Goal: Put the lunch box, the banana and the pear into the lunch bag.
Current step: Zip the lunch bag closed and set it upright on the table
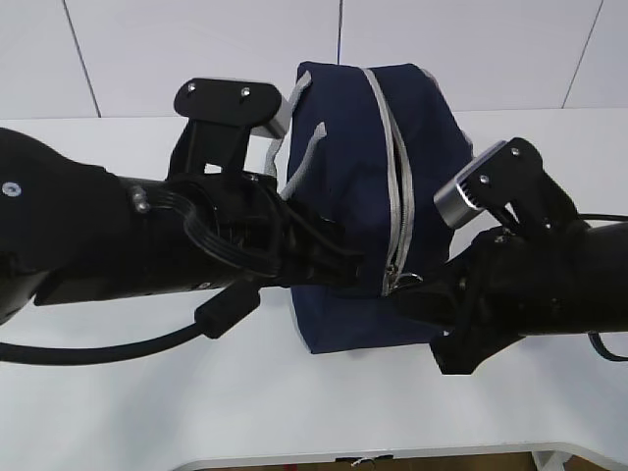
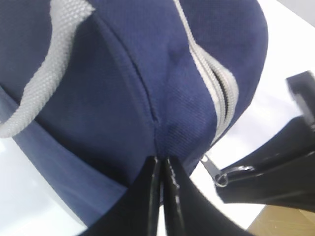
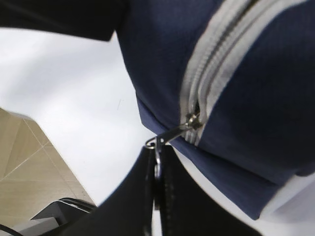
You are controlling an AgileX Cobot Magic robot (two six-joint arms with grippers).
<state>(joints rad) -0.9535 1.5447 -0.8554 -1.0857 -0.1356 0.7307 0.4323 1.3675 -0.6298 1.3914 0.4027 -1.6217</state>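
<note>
Standing on the white table [image 1: 118,412] was the navy lunch bag [image 1: 343,157], its long axis running from six o'clock, nearest me, to twelve o'clock at the far wall. Its grey zipper [image 1: 392,167] followed that same line and looked mostly open, gaping from the slider at the six o'clock end towards twelve o'clock. A grey webbing handle [image 1: 299,157] hung at the bag's nine o'clock side. No lunch box, banana or pear showed in any view.

From nine o'clock, the left gripper [image 2: 161,169] had its jaws pressed together on a fold of the bag's fabric just beside the zipper. From three o'clock, the right gripper [image 3: 156,162] was clamped on the ring pull [image 3: 158,147], which trailed off the slider [image 3: 193,121] towards six o'clock. I judged that closing the bag turned on this: the teeth lay from the right gripper towards twelve o'clock, so that arm would travel along the bag while the left one anchored it.
</note>
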